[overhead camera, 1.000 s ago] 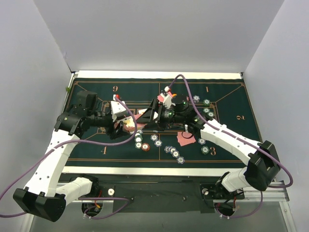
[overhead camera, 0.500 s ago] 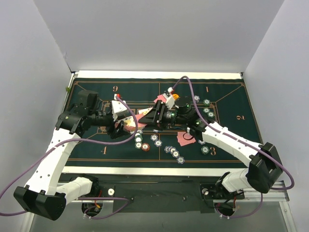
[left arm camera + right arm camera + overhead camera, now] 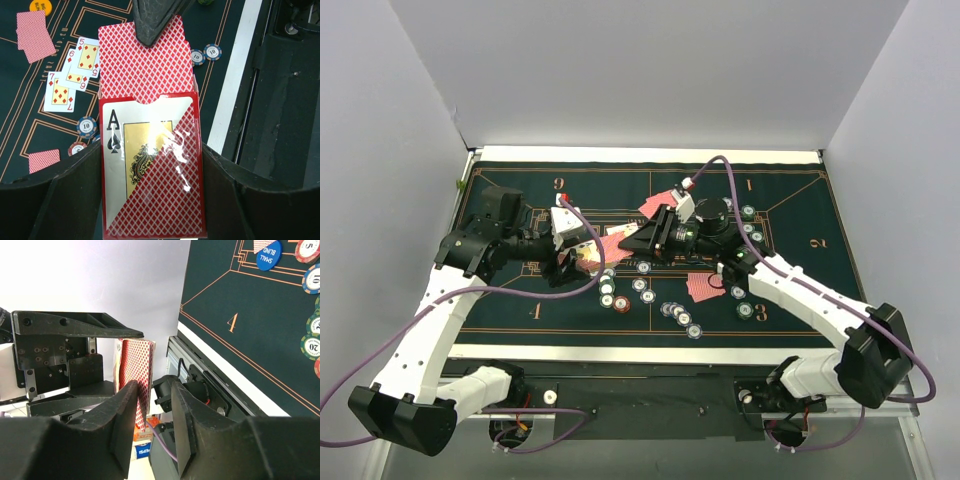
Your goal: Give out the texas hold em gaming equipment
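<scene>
Over the green mat (image 3: pixel 790 200), the left claw (image 3: pixel 150 190) is clenching a red card box (image 3: pixel 150 170) (ace on its face). The right claw (image 3: pixel 154 386) is straddling the cards (image 3: pixel 136 365) poking out, perhaps pinching them; I cannot tell. Chips (image 3: pixel 680 315) are lying nearby.

A: Card box (image 3: pixel 150 170): glossy printed card under clear film, with glare streaks. Cards (image 3: pixel 145 65) sticking out of it: smooth, slight sheen.
B: Mat (image 3: pixel 20 100)?
A: Matt dark green cloth, felt-like, gold printed lines. Chips (image 3: pixel 86 126) look like smooth plastic.
B: Left gripper fingers (image 3: pixel 65 200)?
A: Matt black plastic. Arm shells (image 3: pixel 430 330): smooth white plastic.
</scene>
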Motion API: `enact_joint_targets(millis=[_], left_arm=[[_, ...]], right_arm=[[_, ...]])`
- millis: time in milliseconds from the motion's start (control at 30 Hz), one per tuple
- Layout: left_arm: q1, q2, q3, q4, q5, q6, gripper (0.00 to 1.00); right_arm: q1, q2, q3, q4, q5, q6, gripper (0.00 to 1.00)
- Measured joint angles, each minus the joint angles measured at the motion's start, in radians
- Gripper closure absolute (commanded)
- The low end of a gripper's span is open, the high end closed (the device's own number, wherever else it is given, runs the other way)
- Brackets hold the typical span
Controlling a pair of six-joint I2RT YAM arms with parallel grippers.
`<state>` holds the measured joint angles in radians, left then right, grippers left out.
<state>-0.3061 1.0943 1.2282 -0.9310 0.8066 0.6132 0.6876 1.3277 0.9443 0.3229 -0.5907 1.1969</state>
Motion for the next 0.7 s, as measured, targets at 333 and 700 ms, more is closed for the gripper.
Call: enact_joint_targets(millis=[333,700], left_arm=[[0.0,0.0,0.002,0.0,0.0,0.0,0.6],[0.0,-0.003,0.002,0.0,0.0,0.0,0.6]], right_arm=[[-0.012,-0.031,0.0,-0.01,-0.002,0.023,1.0],[-0.109,-0.102,0.0,-0.063,-0.01,0.025,1.0]])
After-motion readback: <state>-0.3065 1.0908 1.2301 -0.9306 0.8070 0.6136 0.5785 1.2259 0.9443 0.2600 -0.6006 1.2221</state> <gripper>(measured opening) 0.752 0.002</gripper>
